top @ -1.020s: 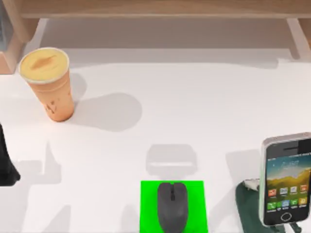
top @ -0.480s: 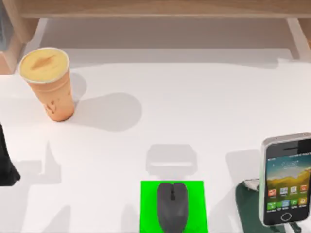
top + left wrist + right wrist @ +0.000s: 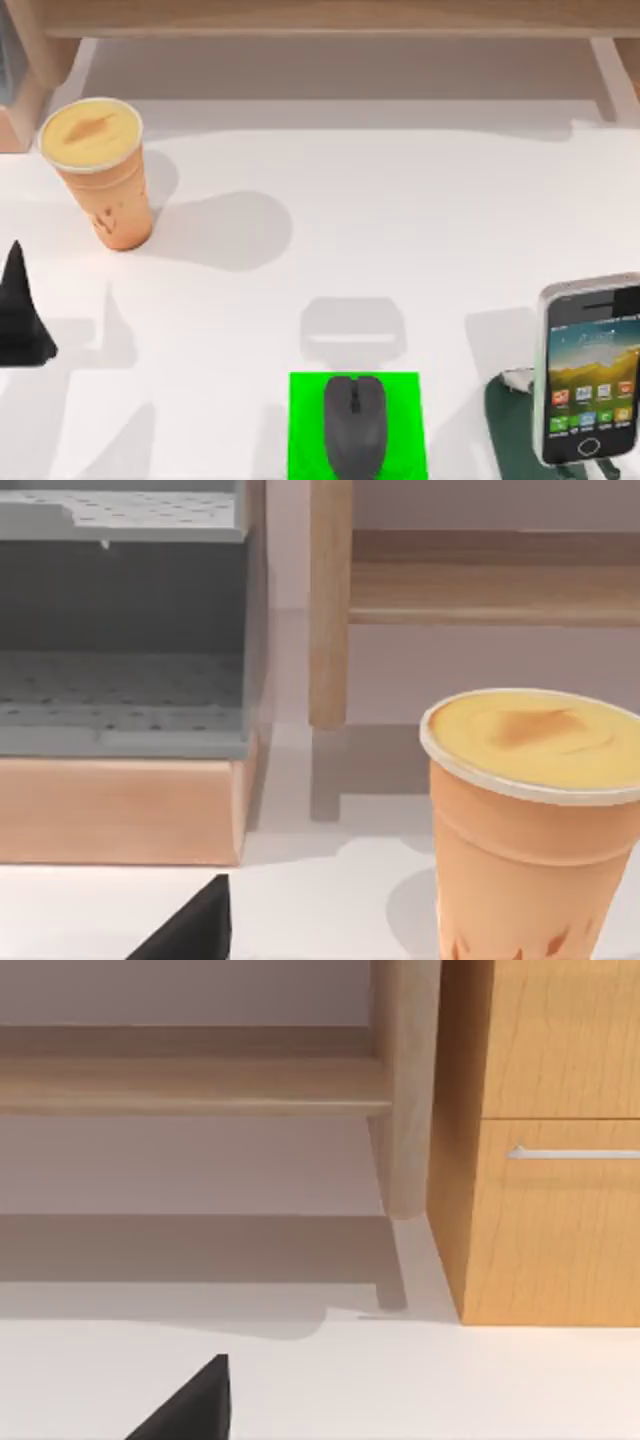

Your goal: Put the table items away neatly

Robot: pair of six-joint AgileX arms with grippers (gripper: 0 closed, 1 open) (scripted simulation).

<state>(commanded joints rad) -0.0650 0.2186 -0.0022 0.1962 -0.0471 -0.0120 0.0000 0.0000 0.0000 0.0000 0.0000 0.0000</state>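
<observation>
The left end effector (image 3: 18,310) has slid in from the counter's left edge, toward the cup. I cannot tell if it is open or closed.

Nearest, the mouse (image 3: 354,425) sits on the green pad (image 3: 305,425). The phone (image 3: 590,370) leans on its stand (image 3: 510,420) at the right. Farther back on the left, the cup (image 3: 100,170) stands upright on the counter (image 3: 400,220), apart from the end effector.

I think the cup is the last job. Next, the end effector should reach it and grip its side.

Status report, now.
Left gripper at table's left edge, near orange cup with yellow lid. Dark grey mouse on green pad. Path open.
</observation>
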